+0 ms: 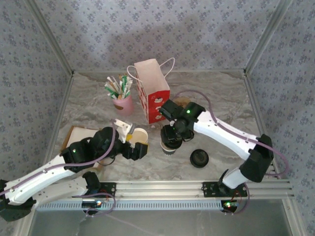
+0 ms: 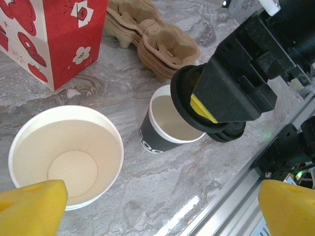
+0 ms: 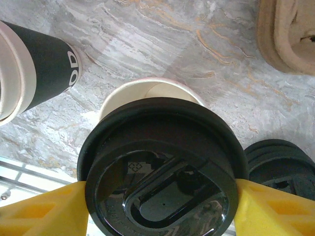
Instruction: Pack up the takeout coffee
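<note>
My right gripper [image 1: 173,133] is shut on a black lid [image 3: 162,172], its yellow fingers [image 3: 44,211] pressing the rim from both sides. The lid hovers tilted just over the open black coffee cup [image 2: 165,123], whose pale rim [image 3: 147,91] shows behind it. A second open cup [image 2: 66,157] stands to the left, just beyond the wide-open left gripper [image 2: 162,189] and close to its left finger [image 2: 32,206]. From above, that gripper [image 1: 137,147] sits right beside this cup [image 1: 140,135]. The red-and-white paper bag [image 1: 152,93] stands upright behind both cups.
A stack of black lids [image 1: 199,158] lies right of the black cup. Moulded cardboard cup carriers [image 2: 157,39] sit behind it, next to the bag. A pink cup of stirrers [image 1: 120,96] stands at the back left, and a flat brown carton [image 1: 74,137] lies under the left arm. The table's metal rail [image 1: 197,189] runs along the front.
</note>
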Action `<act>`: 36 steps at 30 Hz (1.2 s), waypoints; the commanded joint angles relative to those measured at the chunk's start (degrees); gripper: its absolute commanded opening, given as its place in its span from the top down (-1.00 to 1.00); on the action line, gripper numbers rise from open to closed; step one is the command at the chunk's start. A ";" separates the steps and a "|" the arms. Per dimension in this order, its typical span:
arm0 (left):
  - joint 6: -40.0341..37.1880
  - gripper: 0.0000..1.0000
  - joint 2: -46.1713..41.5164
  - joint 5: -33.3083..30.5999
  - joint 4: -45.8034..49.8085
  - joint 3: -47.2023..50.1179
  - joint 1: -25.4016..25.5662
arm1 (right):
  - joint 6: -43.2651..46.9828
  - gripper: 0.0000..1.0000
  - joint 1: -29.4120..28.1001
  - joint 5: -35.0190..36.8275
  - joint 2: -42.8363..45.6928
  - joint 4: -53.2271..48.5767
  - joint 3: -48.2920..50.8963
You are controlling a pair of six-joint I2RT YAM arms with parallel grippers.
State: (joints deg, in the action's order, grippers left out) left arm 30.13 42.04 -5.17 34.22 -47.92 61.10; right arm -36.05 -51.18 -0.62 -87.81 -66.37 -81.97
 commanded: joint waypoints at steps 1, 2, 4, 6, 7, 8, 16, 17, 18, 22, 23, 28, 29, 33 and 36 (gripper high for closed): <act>-1.43 -0.99 -0.66 1.03 0.06 0.50 -0.35 | 2.43 -0.44 -0.72 1.07 -2.52 -3.96 -3.54; -1.48 -0.99 -0.65 1.20 -0.19 0.72 -0.34 | 2.65 -0.44 -0.83 0.98 -3.37 -4.04 -4.11; -1.61 -0.99 -0.56 1.47 -0.59 1.02 -0.35 | 2.99 -0.44 -1.02 0.80 -4.92 -4.33 -5.05; -1.57 -0.99 -0.63 1.56 -0.73 1.29 -0.33 | 3.25 -0.44 -1.36 1.05 -6.34 -4.50 -5.79; -1.56 -0.99 -0.64 1.52 -0.82 1.49 -0.30 | 3.31 -0.44 -1.48 1.06 -6.91 -4.63 -5.99; -1.57 -0.99 -0.65 1.55 -0.89 1.53 -0.34 | 3.37 -0.45 -1.55 1.22 -7.48 -4.66 -6.16; -1.22 -0.99 -0.84 1.56 -1.44 2.52 -0.37 | 3.37 -0.45 -2.13 2.54 -9.02 -5.57 -6.62; -1.21 -0.99 -0.80 1.49 -1.67 2.59 -0.36 | 3.40 -0.45 -2.24 2.88 -9.07 -5.78 -6.55; -1.13 -0.99 -0.74 1.49 -1.78 2.66 -0.40 | 3.36 -0.45 -2.25 3.05 -9.00 -5.87 -6.45; -0.87 -0.99 -0.57 1.74 -2.23 2.85 -0.36 | 3.36 -0.46 -2.26 2.49 -8.52 -5.84 -5.62; -0.86 -0.99 -0.54 1.74 -2.31 2.84 -0.37 | 3.38 -0.46 -2.28 2.34 -8.44 -5.64 -5.48; -0.86 -0.99 -0.04 1.79 -2.49 2.76 -0.34 | 3.37 -0.46 -2.42 2.25 -8.53 -4.69 -4.99; -0.86 -0.99 0.04 1.78 -2.54 2.69 -0.37 | 3.36 -0.45 -2.37 2.12 -8.60 -4.53 -4.87; -0.82 -0.99 0.49 1.88 -2.76 2.68 -0.36 | 3.36 -0.46 -2.52 1.34 -8.28 -3.56 -3.75; -0.86 -0.99 0.56 1.87 -2.92 2.75 -0.37 | 3.36 -0.46 -2.59 0.64 -8.16 -2.57 -3.02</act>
State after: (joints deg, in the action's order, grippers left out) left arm 29.58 42.54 -4.03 32.80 -44.77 61.10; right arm -33.34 -53.30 0.64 -96.33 -69.10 -85.71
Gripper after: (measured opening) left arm 0.994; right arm 0.728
